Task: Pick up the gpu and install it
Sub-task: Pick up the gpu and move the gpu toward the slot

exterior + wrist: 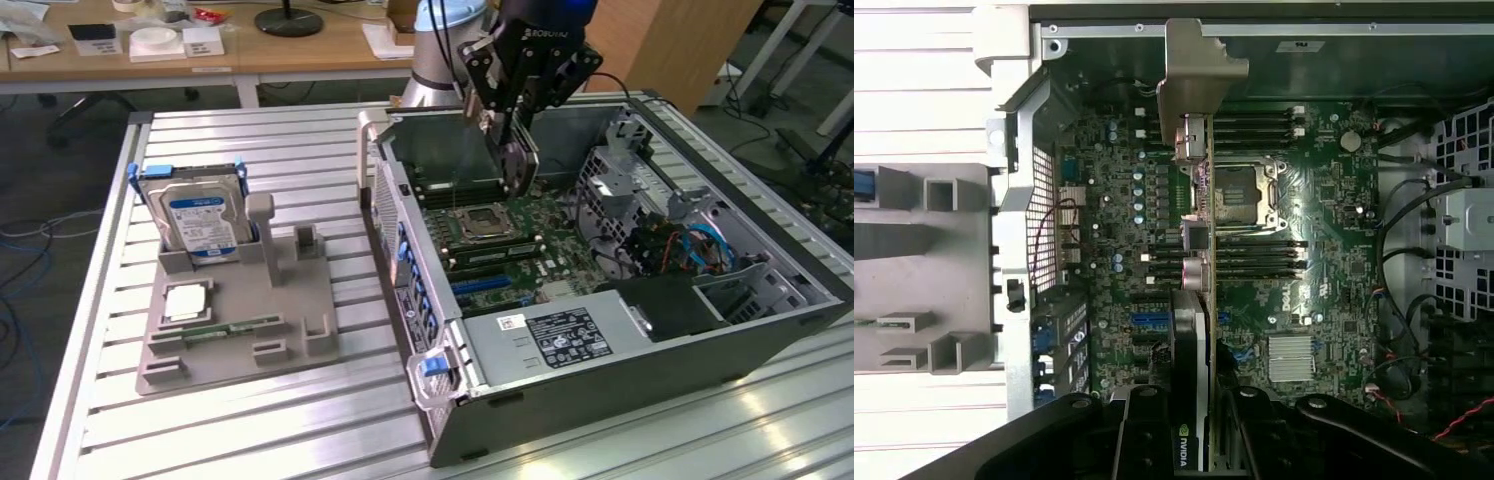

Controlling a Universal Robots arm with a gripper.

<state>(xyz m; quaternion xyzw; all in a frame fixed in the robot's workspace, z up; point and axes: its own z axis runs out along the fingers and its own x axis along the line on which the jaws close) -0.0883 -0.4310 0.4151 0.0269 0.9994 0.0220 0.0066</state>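
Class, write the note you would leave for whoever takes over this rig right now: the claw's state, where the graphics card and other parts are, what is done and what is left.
Claw: shut on the graphics card.
Card: held edge-on with its metal bracket end away from the claw, inside the open computer case, over the motherboard.
Other parts: the hard drive stands in the grey holder on the exterior view's left.
Done: card picked up and brought over the case.
Left: card not yet seated in a slot.
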